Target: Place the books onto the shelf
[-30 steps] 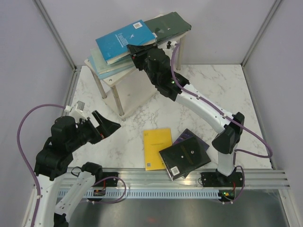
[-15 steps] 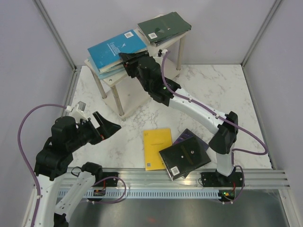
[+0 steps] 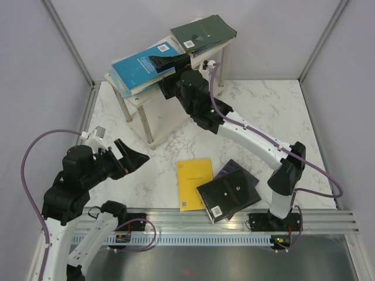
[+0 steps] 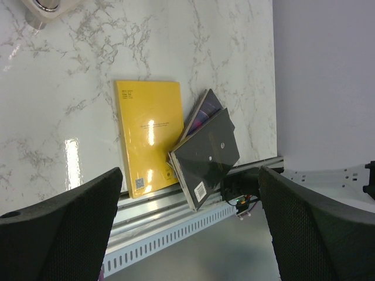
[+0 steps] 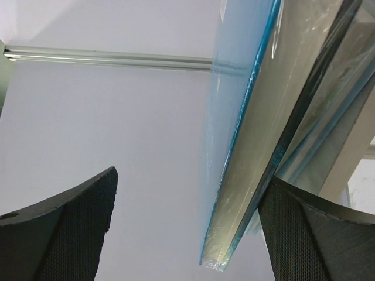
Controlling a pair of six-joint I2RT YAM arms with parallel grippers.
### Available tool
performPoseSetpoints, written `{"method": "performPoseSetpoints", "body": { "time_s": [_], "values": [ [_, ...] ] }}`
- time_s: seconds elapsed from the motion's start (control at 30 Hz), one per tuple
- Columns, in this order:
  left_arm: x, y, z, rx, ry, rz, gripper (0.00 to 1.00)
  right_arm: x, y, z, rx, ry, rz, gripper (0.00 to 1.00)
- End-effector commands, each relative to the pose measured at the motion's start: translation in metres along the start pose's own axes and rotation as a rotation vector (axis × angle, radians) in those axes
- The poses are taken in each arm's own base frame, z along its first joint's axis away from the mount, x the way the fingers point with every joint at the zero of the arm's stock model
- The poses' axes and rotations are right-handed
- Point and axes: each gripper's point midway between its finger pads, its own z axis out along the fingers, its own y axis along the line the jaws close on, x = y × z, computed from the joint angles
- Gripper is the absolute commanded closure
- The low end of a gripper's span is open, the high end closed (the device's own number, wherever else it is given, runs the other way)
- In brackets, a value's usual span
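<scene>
Top view: the shelf (image 3: 155,108) stands at about 11 o'clock on the desk (image 3: 281,111). On its top board, at the 9 o'clock end, a blue book (image 3: 136,69) lies uppermost on a fanned pile of pale books (image 3: 120,79). At the 2 o'clock end sit the green books (image 3: 204,32), their corner hanging past the board.

My right hand (image 3: 163,63) is reaching in at the blue book's 3 o'clock edge. On the right wrist camera the fingers stand wide apart. The book's thin edge runs up between them, nearer the right finger, and neither pad presses on it. So that hand is spread wide and grips nothing.

My left hand (image 3: 133,151) hangs at about 8 o'clock above the desk, well clear of the shelf. Its fingers are wide too, with nothing between them.

Three books lie on the desk at 6 o'clock, close to the rail. The yellow book (image 3: 194,183) lies flat. Just at its 3 o'clock side, the black book (image 3: 228,197) sits tilted on top of the purple book (image 3: 237,168), with only a strip of purple showing. The left wrist camera shows the black cover's corner lying over the yellow book's edge.
</scene>
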Motion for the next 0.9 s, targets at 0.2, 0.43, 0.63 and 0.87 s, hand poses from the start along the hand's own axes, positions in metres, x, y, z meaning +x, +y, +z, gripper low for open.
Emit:
{"method": "performPoseSetpoints", "body": {
  "time_s": [0.2, 0.43, 0.63, 0.87],
  "values": [
    [-0.001, 0.004, 0.002, -0.018, -0.002, 0.017, 0.0, 0.006, 0.028, -0.028, -0.049, 0.12, 0.023, 0.56],
    [0.001, 0.007, 0.002, -0.023, -0.008, 0.007, 0.0, 0.002, 0.02, -0.029, -0.023, 0.122, 0.0, 0.94],
    [0.0, 0.008, 0.004, -0.029, -0.007, 0.0, 0.0, 0.0, 0.03, -0.017, -0.036, 0.107, 0.029, 1.0],
    [-0.001, 0.008, 0.003, -0.028, -0.016, -0.005, 0.0, 0.006, 0.025, 0.008, -0.025, 0.119, 0.046, 0.99]
  ]
}}
